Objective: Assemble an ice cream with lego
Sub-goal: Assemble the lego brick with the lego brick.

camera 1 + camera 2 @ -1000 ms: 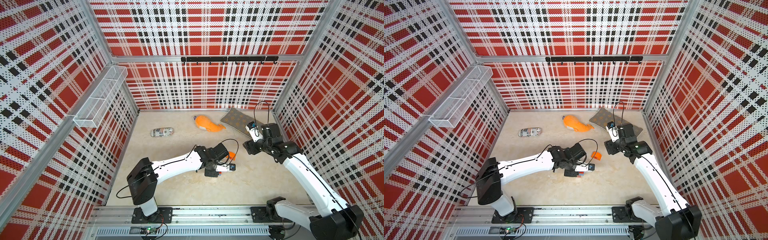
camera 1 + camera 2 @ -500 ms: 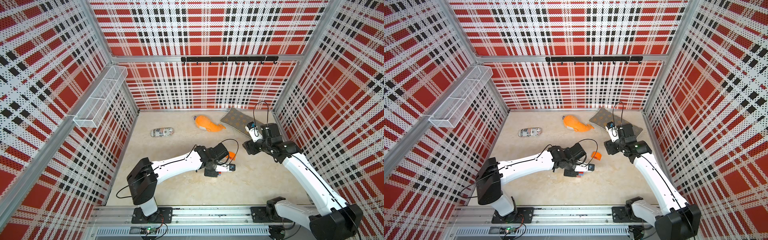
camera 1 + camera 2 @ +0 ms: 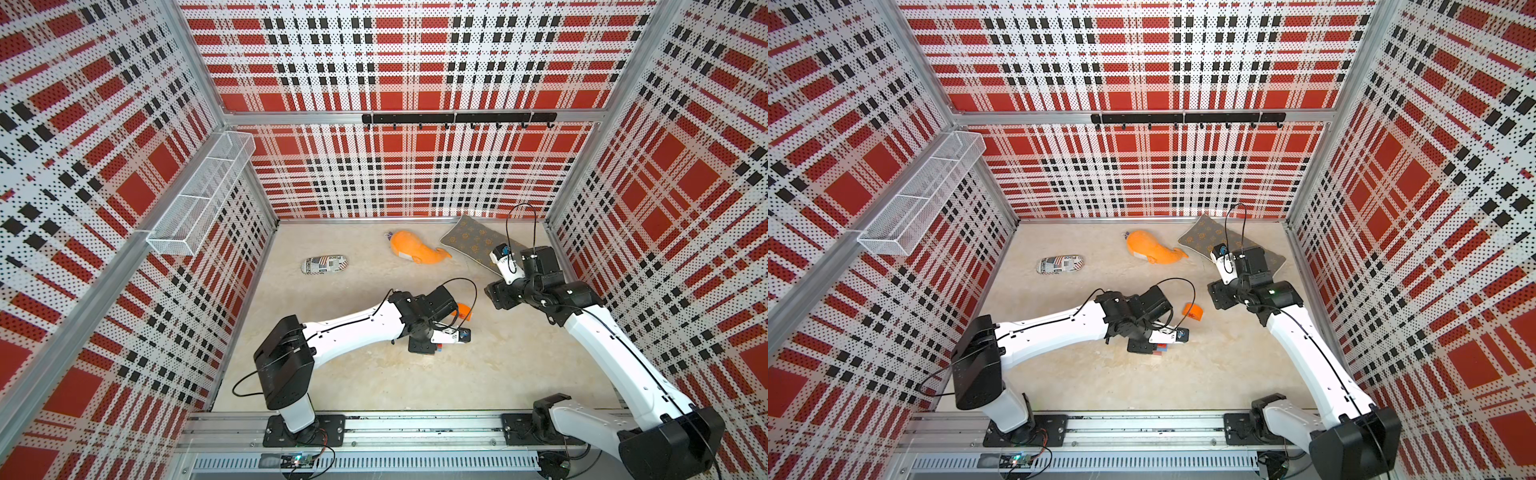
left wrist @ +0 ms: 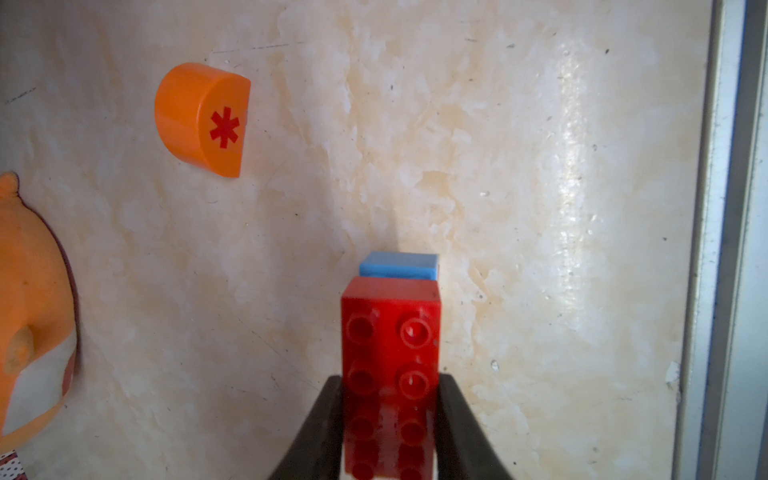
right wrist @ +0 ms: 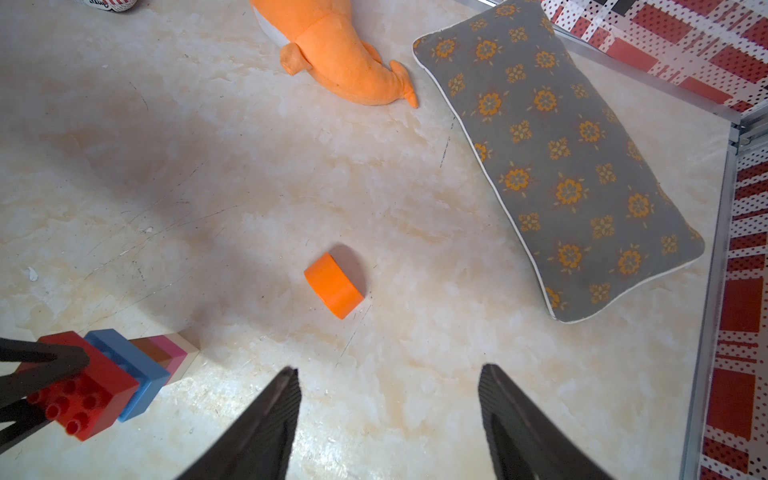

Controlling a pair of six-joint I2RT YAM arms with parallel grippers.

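My left gripper [image 4: 390, 380] is shut on the red brick [image 4: 390, 332] at the wide end of the ice cream stack. A blue brick [image 4: 399, 266] follows it. In the right wrist view the stack [image 5: 129, 365] runs red, blue, brown, pink and cream. It is nearly upright, with its cream end down at the table. The rounded orange piece [image 5: 334, 286] with the red asterisk [image 4: 224, 126] lies loose on the table, apart from the stack. My right gripper [image 5: 388, 370] hangs open and empty above the table, to the right of that piece. In a top view the orange piece [image 3: 1194, 311] sits between both grippers.
An orange plush whale [image 3: 415, 249] and a grey flowered pillow [image 3: 473, 241] lie at the back right. A printed pouch [image 3: 324, 264] lies at the back left. A white wire basket [image 3: 203, 195] hangs on the left wall. A metal rail [image 5: 710, 291] edges the table on the right.
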